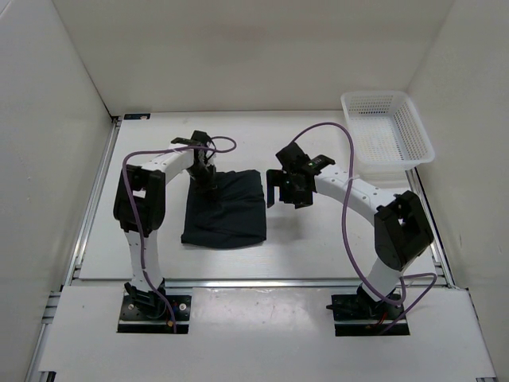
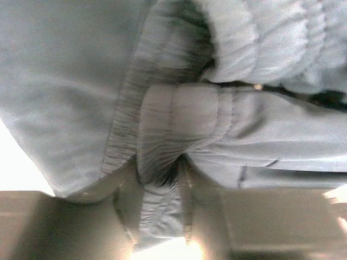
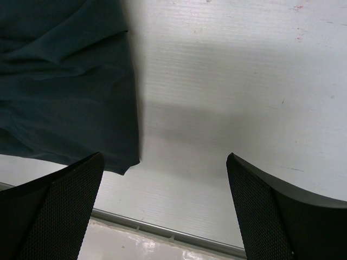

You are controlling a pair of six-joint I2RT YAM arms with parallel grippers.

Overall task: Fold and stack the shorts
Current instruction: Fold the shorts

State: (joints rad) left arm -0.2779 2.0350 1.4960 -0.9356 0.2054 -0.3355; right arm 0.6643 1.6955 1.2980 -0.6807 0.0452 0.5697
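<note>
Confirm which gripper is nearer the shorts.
Left. The left gripper is on the shorts at their far edge, pinching fabric; the right gripper hovers open just right of them.

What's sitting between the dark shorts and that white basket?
Nothing on the table; only the right arm hangs between shorts and basket, top view.

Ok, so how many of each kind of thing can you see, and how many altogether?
dark shorts: 1
white basket: 1
robot arms, left and right: 2
Total: 4
</note>
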